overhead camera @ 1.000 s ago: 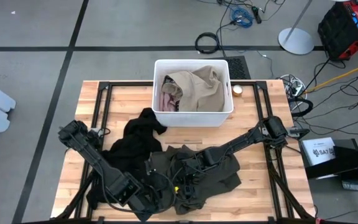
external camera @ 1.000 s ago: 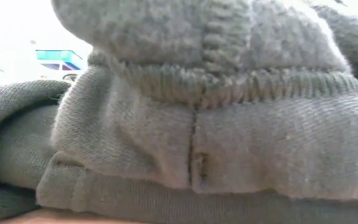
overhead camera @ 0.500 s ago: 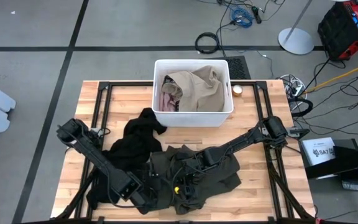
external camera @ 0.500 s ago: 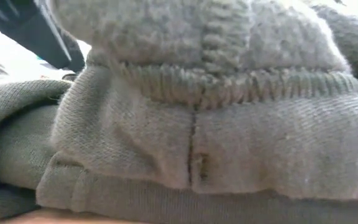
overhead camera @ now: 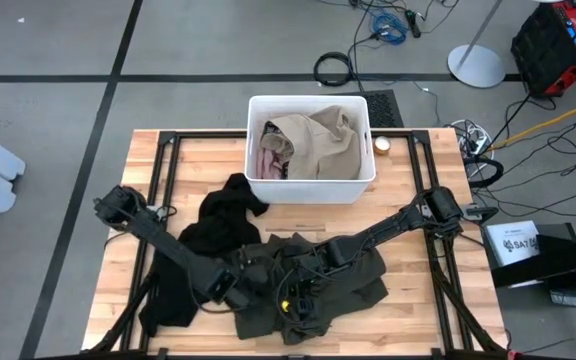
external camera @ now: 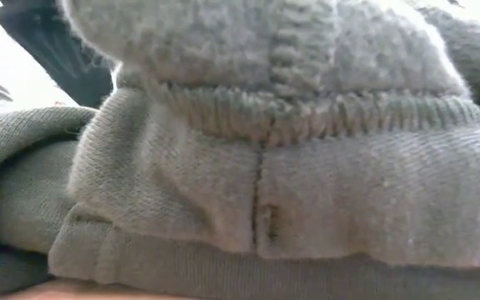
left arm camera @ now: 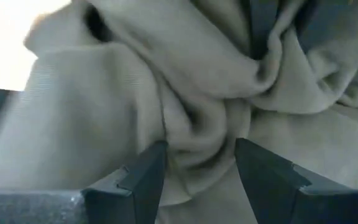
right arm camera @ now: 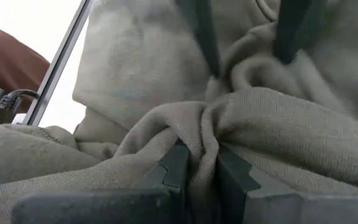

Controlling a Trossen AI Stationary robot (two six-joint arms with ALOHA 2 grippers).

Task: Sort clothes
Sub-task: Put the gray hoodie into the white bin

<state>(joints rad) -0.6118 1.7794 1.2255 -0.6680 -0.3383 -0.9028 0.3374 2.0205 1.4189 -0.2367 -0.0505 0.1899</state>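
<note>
Olive garment [overhead camera: 318, 275]: heaped at the table's near edge, under both grippers. Right gripper [right arm camera: 199, 165]: clamped on a fold of it. Left gripper [left arm camera: 199, 168]: jaws apart, fabric between them, moved down beside the right over the last second. Khaki and pink clothes [overhead camera: 313, 140] already binned.

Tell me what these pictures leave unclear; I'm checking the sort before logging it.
- Low view: the olive-green garment fills the frame, hiding the table and bin.
- High view: the khaki garment covers most of the pink garment in the white bin; anything beneath is hidden.
- High view: right pincer is sunk in olive folds.
- Left wrist view: left pincer open over cloth; surroundings blocked.
</note>
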